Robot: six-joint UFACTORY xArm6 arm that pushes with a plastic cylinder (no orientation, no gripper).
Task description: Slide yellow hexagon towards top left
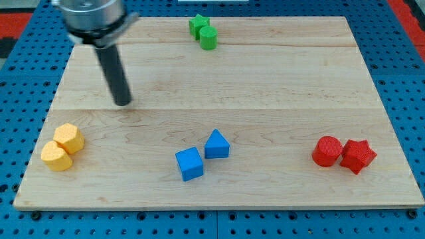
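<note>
The yellow hexagon (69,137) lies near the board's left edge, low in the view. A second yellow block (56,157), rounded in shape, touches it at its lower left. My tip (123,103) rests on the board above and to the right of the yellow hexagon, with a clear gap between them. The dark rod rises from the tip toward the view's top left.
A green star block (198,26) and a green cylinder (209,38) sit at the top centre. A blue cube (189,164) and a blue triangular block (216,145) lie at the bottom centre. A red cylinder (327,151) and a red star (358,157) sit at the lower right. The wooden board (265,86) lies on a blue pegboard.
</note>
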